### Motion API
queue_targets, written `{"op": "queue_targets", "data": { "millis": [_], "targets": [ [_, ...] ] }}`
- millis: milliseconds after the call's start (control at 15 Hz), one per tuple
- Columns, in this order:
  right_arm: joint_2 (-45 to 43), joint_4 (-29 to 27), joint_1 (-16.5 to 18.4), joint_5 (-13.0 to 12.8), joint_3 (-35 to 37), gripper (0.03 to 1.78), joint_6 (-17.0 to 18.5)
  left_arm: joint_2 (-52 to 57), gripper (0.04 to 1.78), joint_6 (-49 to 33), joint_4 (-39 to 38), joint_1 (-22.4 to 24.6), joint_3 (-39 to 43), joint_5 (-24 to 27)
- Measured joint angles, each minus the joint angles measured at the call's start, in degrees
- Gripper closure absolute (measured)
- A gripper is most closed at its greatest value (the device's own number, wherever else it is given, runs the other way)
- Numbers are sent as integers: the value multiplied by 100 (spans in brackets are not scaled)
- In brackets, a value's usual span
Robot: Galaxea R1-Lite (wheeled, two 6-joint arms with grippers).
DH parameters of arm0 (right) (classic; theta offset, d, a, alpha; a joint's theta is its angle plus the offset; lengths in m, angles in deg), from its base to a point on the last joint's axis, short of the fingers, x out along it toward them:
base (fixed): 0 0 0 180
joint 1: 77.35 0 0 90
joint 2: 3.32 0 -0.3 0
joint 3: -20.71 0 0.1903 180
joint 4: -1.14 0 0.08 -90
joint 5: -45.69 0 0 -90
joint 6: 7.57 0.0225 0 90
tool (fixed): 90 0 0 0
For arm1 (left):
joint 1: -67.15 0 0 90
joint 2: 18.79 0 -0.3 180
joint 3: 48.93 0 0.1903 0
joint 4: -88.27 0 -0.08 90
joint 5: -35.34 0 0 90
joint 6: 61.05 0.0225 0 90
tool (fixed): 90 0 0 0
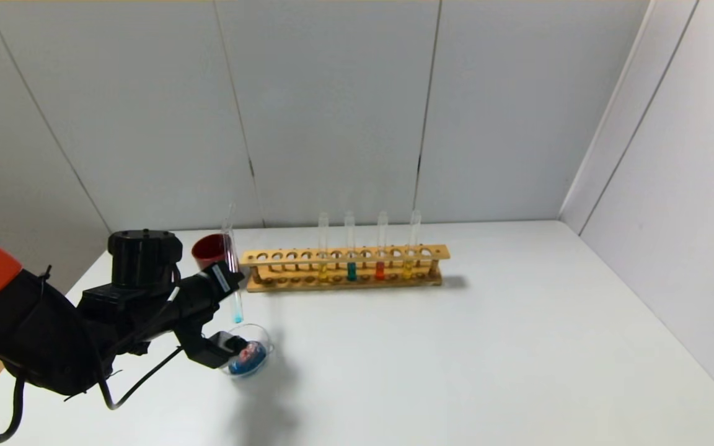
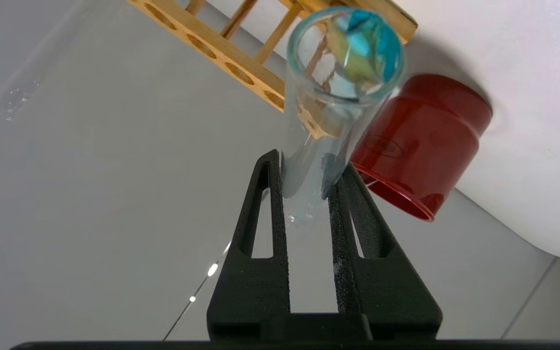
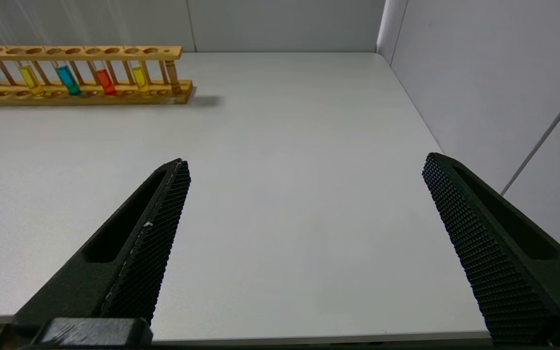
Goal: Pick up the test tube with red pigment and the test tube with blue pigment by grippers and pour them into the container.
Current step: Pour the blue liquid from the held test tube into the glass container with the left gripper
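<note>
light: even, bright | shadows: soft (beside rack (image 1: 344, 267)) | blur: perhaps slight, wrist close-up

left black two-fingered gripper (image 1: 228, 291): extended forward, jaws clamped on something
right black gripper (image 3: 304, 228): jaws wide apart, low

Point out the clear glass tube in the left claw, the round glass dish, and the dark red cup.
clear glass test tube (image 1: 233, 291), head view, lower shaft below the claw.
round clear glass dish (image 1: 264, 342), head view, right rim.
dark red cup (image 2: 421, 141), left wrist view, side wall.
</note>
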State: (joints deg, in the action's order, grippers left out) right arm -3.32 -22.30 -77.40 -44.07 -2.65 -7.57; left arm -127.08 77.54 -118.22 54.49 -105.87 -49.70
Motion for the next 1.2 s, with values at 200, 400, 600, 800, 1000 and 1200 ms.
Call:
{"op": "queue_targets", "data": {
  "millis": [200, 400, 600, 800, 1000, 1200],
  "targets": [
    [0, -2, 0, 0, 0, 6, 0, 63, 152, 33, -46, -12, 52, -26],
    [0, -2, -5, 0, 0, 6, 0, 165, 152, 232, -50, -20, 59, -33],
    [0, -2, -2, 0, 0, 6, 0, 261, 152, 234, -44, -15, 130, -52],
    [0, -2, -2, 0, 0, 6, -2, 380, 152, -168, -50, 2, 163, -135],
    [0, -2, -2, -2, 0, 6, 0, 507, 152, -1484, -49, -6, 100, -447],
    [0, -2, -2, 0, 0, 6, -2, 694, 152, -3127, 144, -15, -234, -1080]
  ]
}}
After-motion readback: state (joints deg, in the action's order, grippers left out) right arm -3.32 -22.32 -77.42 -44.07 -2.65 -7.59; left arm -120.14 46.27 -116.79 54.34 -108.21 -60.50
